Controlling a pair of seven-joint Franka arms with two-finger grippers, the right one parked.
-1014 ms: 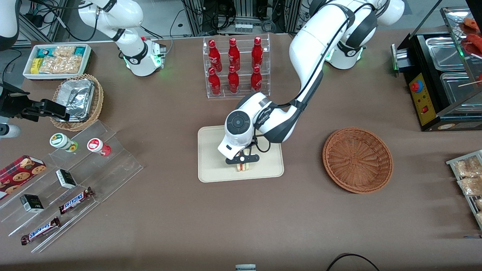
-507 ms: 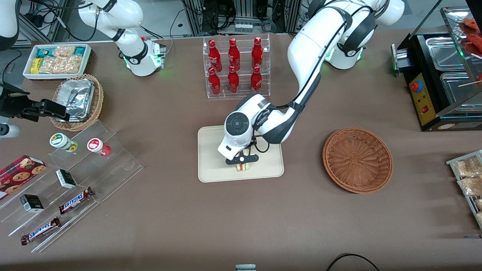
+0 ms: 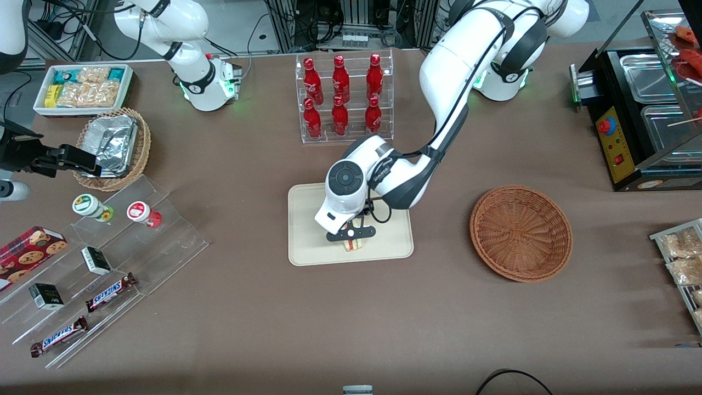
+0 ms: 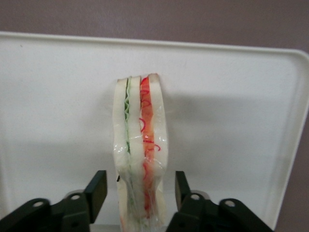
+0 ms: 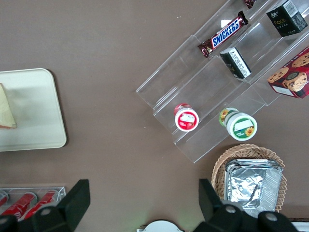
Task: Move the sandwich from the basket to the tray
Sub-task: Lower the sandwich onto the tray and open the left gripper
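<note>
Black fingers point(image 4: 96, 188) of our gripper point(image 4: 136, 191) stand apart on either side of the sandwich point(image 4: 140, 145), with a sliver of gap showing between each pad and the bread, so we judge the grip released. The sandwich stands on its edge on the tray point(image 4: 58, 96), red and green filling toward the wrist camera (the wrapping film catches the light along the crust). From the front, the gripper point(image 3: 351, 233) hangs just above the sandwich point(image 3: 354, 243), which sits in the part of the tray point(image 3: 307, 241) nearer the front camera. The basket point(image 3: 521, 233) lies well apart, toward our working arm's end of the table, with nothing in it.

We judge the placing step all but done: the sandwich is out of the basket and resting on the tray. What remains calls for a straight lift clear of the bread, without brushing either face, since the wedge stands on a narrow edge and could topple.
</note>
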